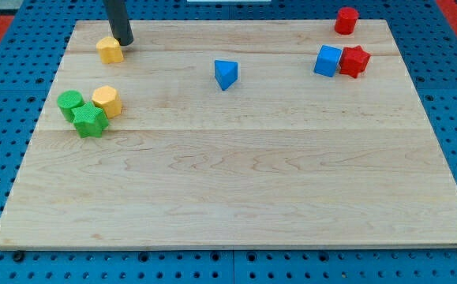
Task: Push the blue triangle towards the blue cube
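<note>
The blue triangle lies on the wooden board, a little above the middle. The blue cube sits to its right, near the view's top right, touching a red star-shaped block. My tip is at the view's top left, far to the left of the blue triangle. It stands just above and right of a yellow block, close to it or touching it.
A red cylinder stands at the top right corner of the board. At the left sit a green cylinder, a green star-shaped block and a yellow hexagonal block, clustered together. A blue pegboard surrounds the board.
</note>
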`<action>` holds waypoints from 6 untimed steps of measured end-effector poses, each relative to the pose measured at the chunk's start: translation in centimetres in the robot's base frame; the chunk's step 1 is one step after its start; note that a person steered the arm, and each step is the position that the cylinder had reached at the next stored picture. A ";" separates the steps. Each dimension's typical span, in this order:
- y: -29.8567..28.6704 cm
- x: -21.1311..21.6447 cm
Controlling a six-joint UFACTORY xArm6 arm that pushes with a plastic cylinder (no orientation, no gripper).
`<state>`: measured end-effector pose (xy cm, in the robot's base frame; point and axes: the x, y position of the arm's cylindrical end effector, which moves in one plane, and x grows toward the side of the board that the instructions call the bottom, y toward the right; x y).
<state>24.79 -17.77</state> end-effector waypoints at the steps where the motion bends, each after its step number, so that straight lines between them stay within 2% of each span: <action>1: 0.1 -0.1; 2: -1.1 -2.4; 4: -1.9 6.9; 5: -0.6 7.5; 6: 1.4 5.3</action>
<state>30.08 -16.42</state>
